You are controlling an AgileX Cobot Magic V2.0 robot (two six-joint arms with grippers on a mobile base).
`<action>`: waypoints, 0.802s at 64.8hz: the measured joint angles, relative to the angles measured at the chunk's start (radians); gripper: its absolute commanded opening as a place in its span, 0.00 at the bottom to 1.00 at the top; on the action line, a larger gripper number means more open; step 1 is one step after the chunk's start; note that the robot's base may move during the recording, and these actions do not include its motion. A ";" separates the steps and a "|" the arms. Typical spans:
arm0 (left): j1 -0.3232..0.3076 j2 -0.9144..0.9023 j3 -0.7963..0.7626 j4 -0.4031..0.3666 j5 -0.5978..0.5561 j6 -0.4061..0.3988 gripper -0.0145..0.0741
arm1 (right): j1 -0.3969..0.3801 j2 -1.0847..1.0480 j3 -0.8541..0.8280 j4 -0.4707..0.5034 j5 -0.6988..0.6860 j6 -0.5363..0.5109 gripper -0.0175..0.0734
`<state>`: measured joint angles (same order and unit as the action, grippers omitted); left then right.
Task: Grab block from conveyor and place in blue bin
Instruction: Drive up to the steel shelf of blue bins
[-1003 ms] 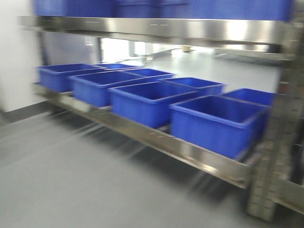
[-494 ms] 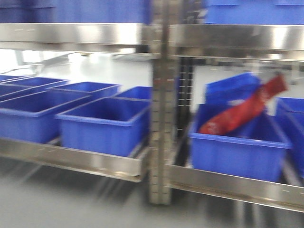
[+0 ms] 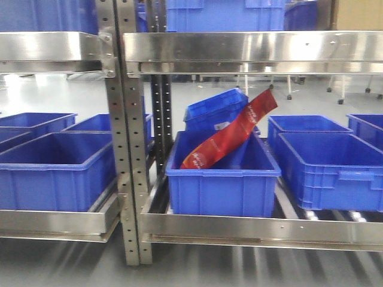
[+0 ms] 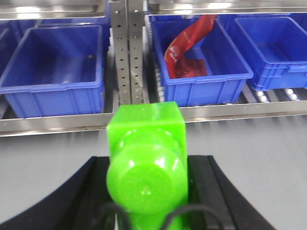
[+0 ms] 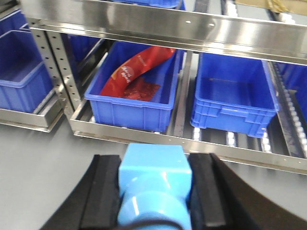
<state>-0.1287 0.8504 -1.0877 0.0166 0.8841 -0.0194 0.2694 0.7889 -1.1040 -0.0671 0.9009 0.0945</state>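
My right gripper [image 5: 154, 163] is shut on the bright blue block [image 5: 152, 184], a cube with a round stud, held between its black pads [image 5: 108, 191] above the grey floor. My left gripper [image 4: 148, 165] is shut on a bright green block [image 4: 146, 139] of the same shape. Blue bins stand on the steel rack ahead. The nearest one [image 3: 221, 185] holds a red packet [image 3: 230, 137]; it also shows in the left wrist view [image 4: 204, 84] and the right wrist view [image 5: 132, 108]. The conveyor is out of view.
A perforated steel upright [image 3: 122, 149] stands left of the packet bin. More blue bins sit to its left [image 3: 54, 173] and right [image 3: 332, 173], and one [image 5: 232, 103] beside it in the right wrist view. An upper steel shelf [image 3: 239, 48] overhangs them. Grey floor lies before the rack.
The front view has swept right along the rack, from a row of bins to the bin with the red packet, which now sits near the centre. The motion blur has gone.
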 measured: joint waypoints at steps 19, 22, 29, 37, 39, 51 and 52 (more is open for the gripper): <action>0.000 0.000 0.000 0.000 0.000 0.000 0.04 | 0.000 0.000 0.000 0.000 0.000 0.000 0.02; 0.000 0.000 0.000 0.000 0.000 0.000 0.04 | 0.000 0.000 0.000 0.000 0.000 0.000 0.02; 0.000 0.000 0.000 0.000 0.000 0.000 0.04 | 0.000 0.000 0.000 0.000 0.000 0.000 0.02; 0.000 0.000 0.000 0.000 0.000 0.000 0.04 | 0.000 0.000 0.000 0.000 0.000 0.000 0.02; 0.000 0.000 0.000 0.000 0.000 0.000 0.04 | 0.000 0.000 0.000 0.000 0.000 0.000 0.02; 0.000 0.000 0.000 0.000 0.000 0.000 0.04 | 0.000 0.000 0.000 0.000 0.000 0.000 0.02; 0.000 0.000 0.000 0.000 0.000 0.000 0.04 | 0.000 0.000 0.000 0.000 0.000 0.000 0.02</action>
<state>-0.1287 0.8504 -1.0877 0.0166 0.8841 -0.0194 0.2694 0.7889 -1.1040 -0.0671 0.9009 0.0945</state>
